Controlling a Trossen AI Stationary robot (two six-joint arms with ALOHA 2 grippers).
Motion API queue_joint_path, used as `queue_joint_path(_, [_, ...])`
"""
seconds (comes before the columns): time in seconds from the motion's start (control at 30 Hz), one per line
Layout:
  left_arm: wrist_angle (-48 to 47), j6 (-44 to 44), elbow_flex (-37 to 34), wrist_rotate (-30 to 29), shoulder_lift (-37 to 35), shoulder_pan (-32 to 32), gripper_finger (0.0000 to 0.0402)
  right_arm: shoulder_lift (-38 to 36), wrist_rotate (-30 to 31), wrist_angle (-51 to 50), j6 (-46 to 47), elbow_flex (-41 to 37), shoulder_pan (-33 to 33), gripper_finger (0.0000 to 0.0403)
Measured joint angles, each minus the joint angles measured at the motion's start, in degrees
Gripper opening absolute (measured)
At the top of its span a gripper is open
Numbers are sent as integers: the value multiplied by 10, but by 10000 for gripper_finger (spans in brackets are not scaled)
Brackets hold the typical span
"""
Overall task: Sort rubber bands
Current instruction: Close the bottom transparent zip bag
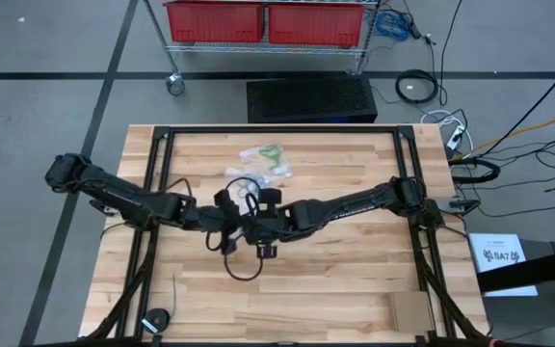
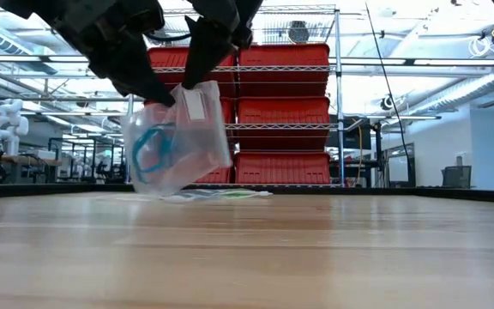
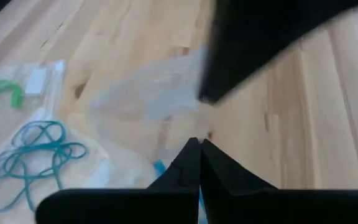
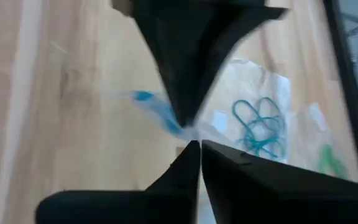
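Bright blue rubber bands (image 2: 151,148) sit inside a clear zip bag (image 2: 178,137) lifted off the tabletop (image 2: 316,249), both the left pincer (image 3: 199,142) and right pincer (image 4: 197,143) pinching its top edge, so bagging seems underway and next probably comes sealing or setting it down.

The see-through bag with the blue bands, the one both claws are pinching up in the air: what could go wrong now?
The clear bag hangs tilted between the left gripper and the right gripper, each pinching only its top edge. If they pull apart too hard, the plastic might tear or slip free. Then the bright blue rubber bands inside could spill and mix with the other bags lying on the table.
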Motion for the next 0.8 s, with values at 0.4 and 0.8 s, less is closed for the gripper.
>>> queue_joint_path(0.4, [-26,7,0,0,0,-59,2,-90,4,-142,46,-11,19,141])
queue_joint_path(0.8, [-41,22,-3,-18,-54,-83,1,-192,-60,381,29,-441,45,151])
